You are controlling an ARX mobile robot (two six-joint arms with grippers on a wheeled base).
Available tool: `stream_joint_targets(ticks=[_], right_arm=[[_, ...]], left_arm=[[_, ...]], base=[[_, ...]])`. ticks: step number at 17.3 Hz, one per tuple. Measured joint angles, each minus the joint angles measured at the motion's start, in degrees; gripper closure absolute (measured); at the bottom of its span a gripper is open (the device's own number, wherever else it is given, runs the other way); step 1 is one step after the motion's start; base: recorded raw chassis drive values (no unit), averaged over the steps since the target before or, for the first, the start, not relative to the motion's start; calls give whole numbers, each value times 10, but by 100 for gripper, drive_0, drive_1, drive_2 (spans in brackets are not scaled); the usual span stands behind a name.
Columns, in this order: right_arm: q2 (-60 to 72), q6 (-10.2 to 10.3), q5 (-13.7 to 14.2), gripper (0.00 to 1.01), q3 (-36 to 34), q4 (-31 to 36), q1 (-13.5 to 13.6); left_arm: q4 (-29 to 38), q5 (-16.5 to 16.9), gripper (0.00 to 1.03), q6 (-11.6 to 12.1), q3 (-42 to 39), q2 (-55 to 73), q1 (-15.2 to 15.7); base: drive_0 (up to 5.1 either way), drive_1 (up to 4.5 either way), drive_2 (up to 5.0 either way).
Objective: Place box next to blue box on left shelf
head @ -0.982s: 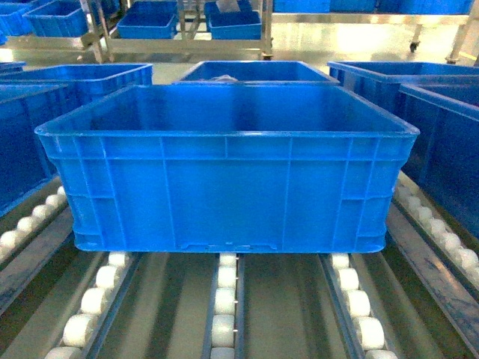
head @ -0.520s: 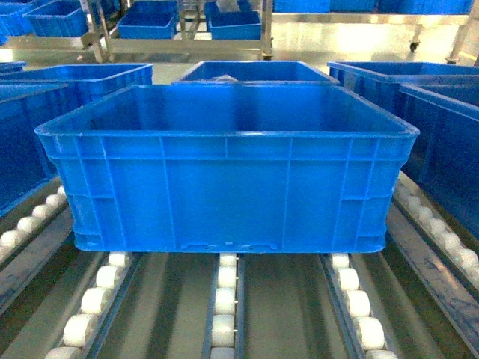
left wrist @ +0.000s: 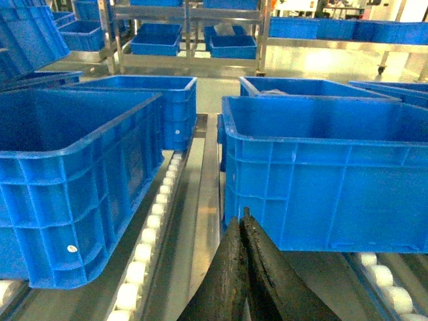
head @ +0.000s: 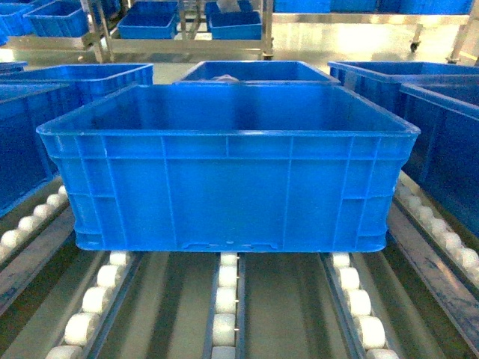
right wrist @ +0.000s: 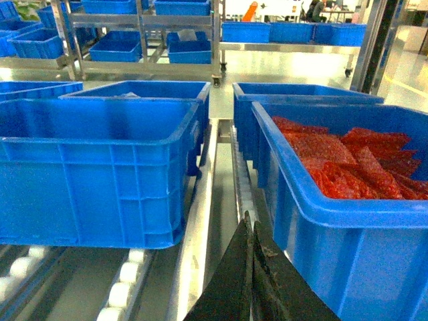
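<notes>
At centre of the head view, the box [head: 228,179] sits empty on the middle shelf [head: 224,307] rollers. Neighbouring crate [left wrist: 73,180] at 9 o'clock, apart; another crate [right wrist: 348,194] at 3 o'clock holds red packets [right wrist: 348,160], probably bags. Left gripper [left wrist: 243,224] and right gripper [right wrist: 250,227] both closed, empty.

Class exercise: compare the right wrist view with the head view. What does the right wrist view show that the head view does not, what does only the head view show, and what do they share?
Only the right wrist view shows the right gripper, fingers together, and the red packets filling the neighbouring crate. Only the head view shows the box's whole front wall, with the notch at its base. Both show the box resting on the white rollers.
</notes>
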Motion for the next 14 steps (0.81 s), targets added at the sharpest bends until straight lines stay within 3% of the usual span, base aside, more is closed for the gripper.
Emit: stream_joint_targets(ticks=[6, 9, 14], right_arm=[[0, 0, -1, 100, 0, -3, 0], [0, 0, 0, 92, 0, -4, 0], [0, 0, -1, 24, 0, -4, 0]], left_arm=[[0, -1, 101, 0, 0, 0, 0], [0, 0, 94, 0, 0, 0, 0], [0, 0, 27, 0, 0, 0, 0]], base=[[0, 0, 0], [0, 0, 0], [0, 0, 0]])
